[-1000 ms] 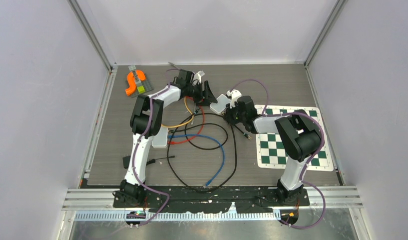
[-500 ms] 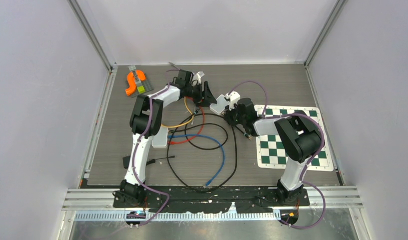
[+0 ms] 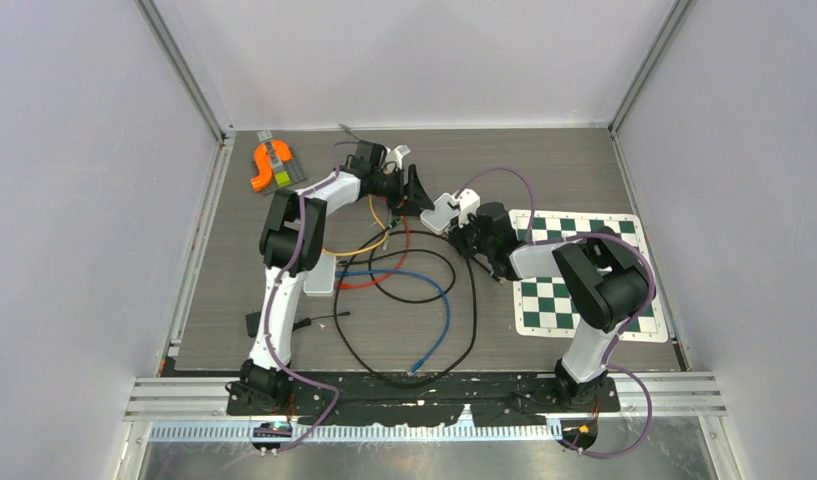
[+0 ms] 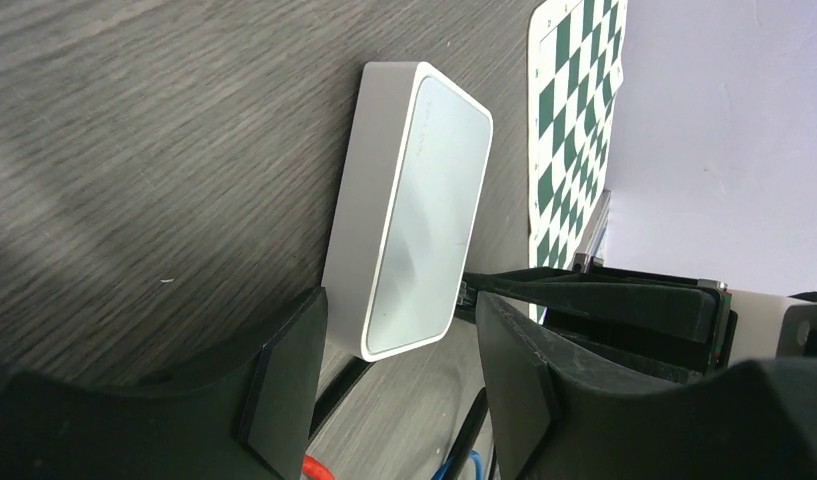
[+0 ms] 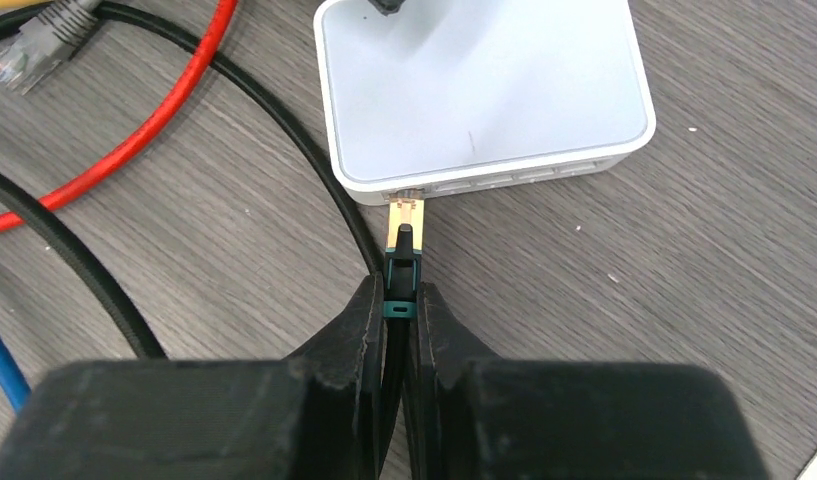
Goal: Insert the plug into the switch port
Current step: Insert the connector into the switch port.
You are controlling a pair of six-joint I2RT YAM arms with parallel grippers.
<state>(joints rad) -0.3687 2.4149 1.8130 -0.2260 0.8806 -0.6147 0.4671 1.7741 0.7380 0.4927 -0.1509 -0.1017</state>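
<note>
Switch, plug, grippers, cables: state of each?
switch, flat on table, ports toward plug
plug, tip at an end port's mouth, not fully in
right gripper, shut on plug
left gripper, open, astride switch's end
red cable, one end plugged into the other white box
blue cable, one end plugged into the other white box

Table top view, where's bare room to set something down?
Bare wood: between the checkered mat and the back wall; along the left rail, nearer than the orange tool. Crowded middle: cables, switch, left gripper, right gripper holding the plug.

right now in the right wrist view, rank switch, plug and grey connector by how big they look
1. switch
2. grey connector
3. plug
</note>
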